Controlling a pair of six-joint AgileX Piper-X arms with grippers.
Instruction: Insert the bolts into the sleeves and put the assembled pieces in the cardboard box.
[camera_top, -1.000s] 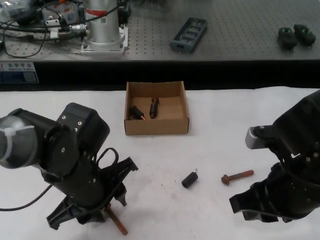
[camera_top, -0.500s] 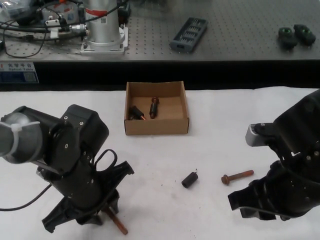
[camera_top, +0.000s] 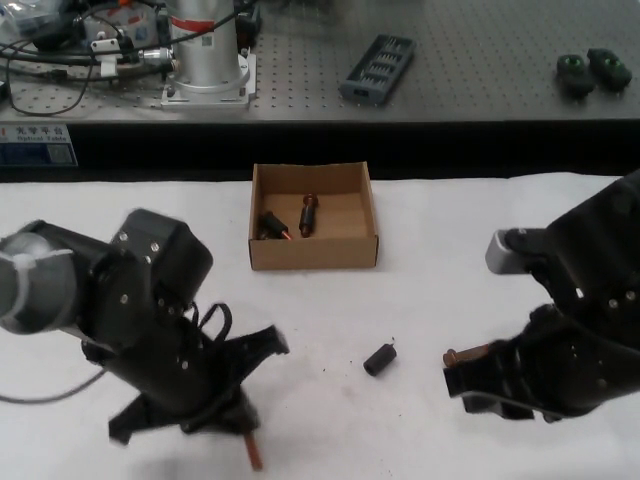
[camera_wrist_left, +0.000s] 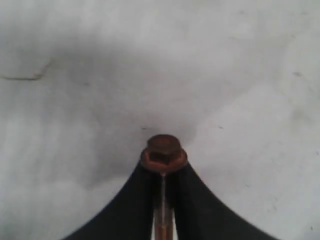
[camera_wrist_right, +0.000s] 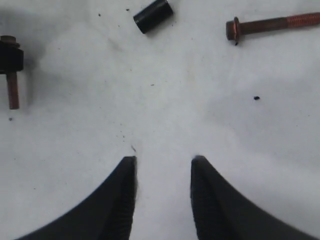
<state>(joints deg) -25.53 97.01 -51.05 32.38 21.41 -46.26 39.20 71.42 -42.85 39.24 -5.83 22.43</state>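
My left gripper (camera_wrist_left: 163, 176) is shut on a copper bolt (camera_wrist_left: 163, 151), whose hex head sticks out past the fingertips. In the high view this gripper (camera_top: 243, 422) sits at the near left with the bolt's shaft (camera_top: 253, 452) pointing down to the cloth. A black sleeve (camera_top: 380, 358) lies loose mid-table and appears as the sleeve (camera_wrist_right: 153, 16) in the right wrist view. A second bolt (camera_wrist_right: 272, 25) lies beside it, partly hidden under the right arm as the bolt (camera_top: 462, 354). My right gripper (camera_wrist_right: 162, 167) stands open over bare cloth. The cardboard box (camera_top: 313, 252) holds two assembled pieces (camera_top: 307, 214).
White cloth covers the bench. Behind it, a perforated metal table carries a metal post (camera_top: 205, 45), cables, a dark rack (camera_top: 377, 66) and two black parts (camera_top: 593, 72). Open cloth lies between the box and the loose sleeve.
The left arm has turned, and its bolt now hangs more upright. The right arm has shifted left and now covers the shaft end of the loose bolt in the high view.
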